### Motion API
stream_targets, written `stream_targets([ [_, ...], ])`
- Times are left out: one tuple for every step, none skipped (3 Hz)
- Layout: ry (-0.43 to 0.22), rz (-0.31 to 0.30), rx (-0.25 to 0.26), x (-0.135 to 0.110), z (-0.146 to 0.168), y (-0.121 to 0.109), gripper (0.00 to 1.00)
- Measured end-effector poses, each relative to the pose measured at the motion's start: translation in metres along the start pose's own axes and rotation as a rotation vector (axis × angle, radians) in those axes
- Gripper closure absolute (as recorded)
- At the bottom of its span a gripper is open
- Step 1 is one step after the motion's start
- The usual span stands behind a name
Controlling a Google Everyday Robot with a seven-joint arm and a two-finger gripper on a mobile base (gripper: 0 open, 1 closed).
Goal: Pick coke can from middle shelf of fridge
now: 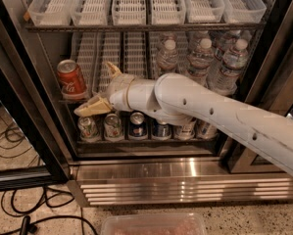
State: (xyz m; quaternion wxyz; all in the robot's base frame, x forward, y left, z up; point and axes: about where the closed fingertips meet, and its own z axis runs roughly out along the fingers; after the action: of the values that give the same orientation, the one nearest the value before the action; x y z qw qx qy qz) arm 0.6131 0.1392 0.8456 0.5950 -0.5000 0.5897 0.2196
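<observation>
The coke can [71, 79], red with white script and a silver top, stands at the left front of the middle shelf [107, 62] in the fridge [151, 180]. My gripper [98, 88] is open just right of the can, at the shelf's front edge. One tan finger [92, 107] points left below the can's base, the other [112, 70] points up behind. The can sits apart from both fingers. My white arm [219, 116] reaches in from the right.
Clear water bottles [202, 58] fill the right of the middle shelf. Small cans [131, 126] line the bottom rack under my arm. White trays [146, 4] fill the top rack. The open door frame [23, 111] stands at left, with cables [18, 214] on the floor.
</observation>
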Motion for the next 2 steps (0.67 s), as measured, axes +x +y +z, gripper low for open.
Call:
stream_targets([
  [-0.003,0.004,-0.021,-0.004,0.012,0.001,0.1],
  [-0.005,0.009,-0.051,-0.007,0.026,0.007,0.12],
])
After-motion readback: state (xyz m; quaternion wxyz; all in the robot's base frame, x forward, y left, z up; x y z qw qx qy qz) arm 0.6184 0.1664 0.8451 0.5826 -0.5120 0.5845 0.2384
